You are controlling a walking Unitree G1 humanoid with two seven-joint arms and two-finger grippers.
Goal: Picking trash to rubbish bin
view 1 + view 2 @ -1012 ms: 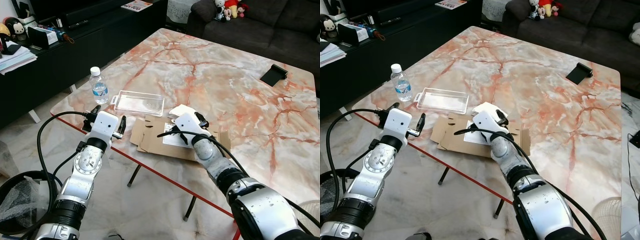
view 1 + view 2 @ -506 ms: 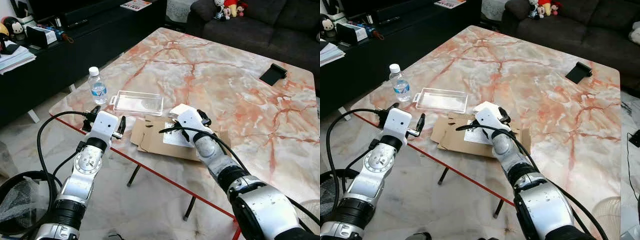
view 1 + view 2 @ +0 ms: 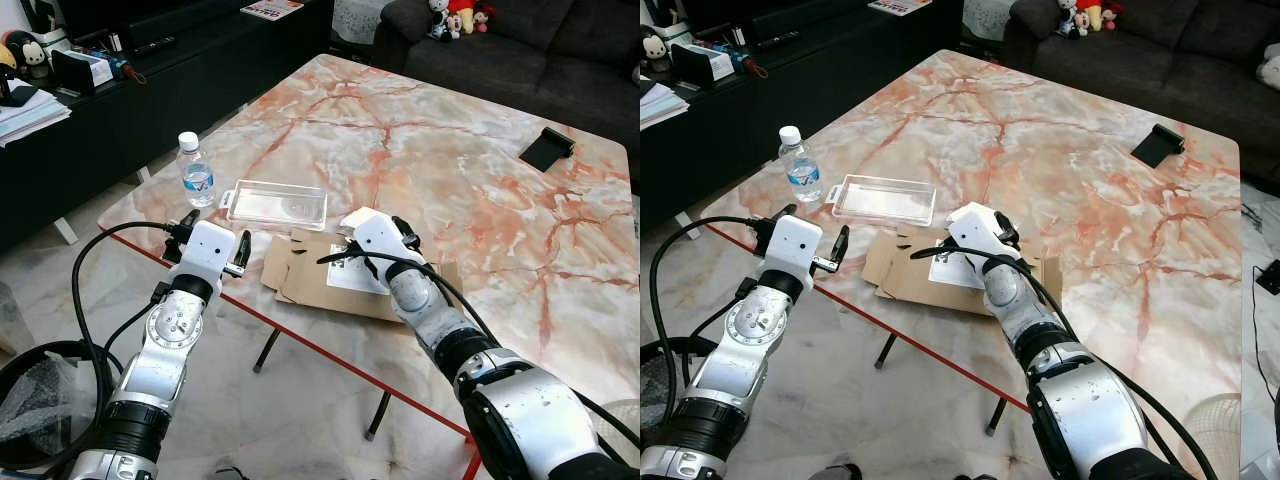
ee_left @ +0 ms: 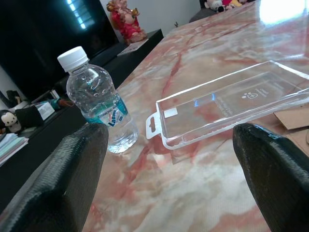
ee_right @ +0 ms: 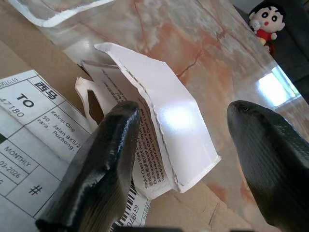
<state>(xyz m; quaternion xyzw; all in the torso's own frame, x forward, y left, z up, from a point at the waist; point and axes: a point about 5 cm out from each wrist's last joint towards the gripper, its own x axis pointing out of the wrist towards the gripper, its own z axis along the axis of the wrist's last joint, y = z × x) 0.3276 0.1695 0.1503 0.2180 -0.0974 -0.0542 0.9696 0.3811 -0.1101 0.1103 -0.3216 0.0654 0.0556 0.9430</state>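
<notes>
Judging the white card (image 5: 164, 116), which lies on the cardboard (image 3: 320, 285) on the desk (image 3: 480, 200), to be light and easily bent, we would pinch its raised edge with the spread right end effector (image 5: 181, 145).

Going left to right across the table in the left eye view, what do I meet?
Water bottle → clear plastic tray → flattened cardboard with the right hand over it → black holder.
</notes>
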